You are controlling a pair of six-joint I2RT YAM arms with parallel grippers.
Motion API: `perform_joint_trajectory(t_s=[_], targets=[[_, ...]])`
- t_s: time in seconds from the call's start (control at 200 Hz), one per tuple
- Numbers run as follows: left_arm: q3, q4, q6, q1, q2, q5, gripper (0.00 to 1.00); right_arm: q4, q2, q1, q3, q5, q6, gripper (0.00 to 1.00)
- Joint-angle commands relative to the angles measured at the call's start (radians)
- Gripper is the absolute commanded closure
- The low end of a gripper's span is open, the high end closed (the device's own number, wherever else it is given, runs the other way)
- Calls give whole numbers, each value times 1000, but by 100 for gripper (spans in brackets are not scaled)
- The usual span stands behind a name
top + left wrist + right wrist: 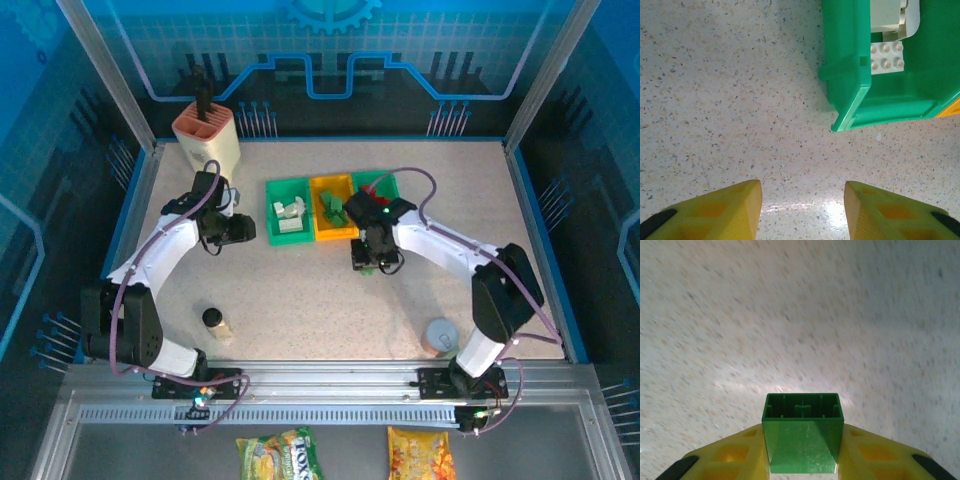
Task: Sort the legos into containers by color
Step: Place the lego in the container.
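The green lego (802,432) is being squeezed tight in the right gripper (803,450), its long side running from finger to finger. The yellow-orange bin (335,236), holding green legos (330,205), is sitting just behind it, a little left, and the right arm is nearer. I am counting three bins: one yellow-orange, two green. The left gripper (802,210) is hanging with fingers apart, holding nothing, beside the left green bin (845,75) with white legos (886,56).

The top camera looks down on the whole desk (330,300) from high at its near edge. Both wrist cameras face this desk closely.
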Motion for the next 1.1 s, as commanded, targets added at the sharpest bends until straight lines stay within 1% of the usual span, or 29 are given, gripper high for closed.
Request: perform_joint_trajectory(t_s=[0.0, 0.175, 0.485, 0.865, 1.071, 1.096], targets=[[10, -18, 12, 9, -20, 10, 52, -10, 78, -16, 117, -8, -65, 65], [12, -17, 14, 8, -17, 9, 52, 9, 217, -38, 298, -27, -107, 65], [13, -20, 21, 9, -9, -13, 52, 51, 439, -100, 547, -124, -144, 66], [11, -22, 26, 9, 3, -31, 52, 101, 584, -131, 697, -194, -143, 65], [6, -19, 25, 9, -2, -40, 52, 108, 618, -140, 774, -198, -146, 64], [3, -17, 24, 9, -3, -40, 52, 108, 647, -142, 783, -198, -145, 64]])
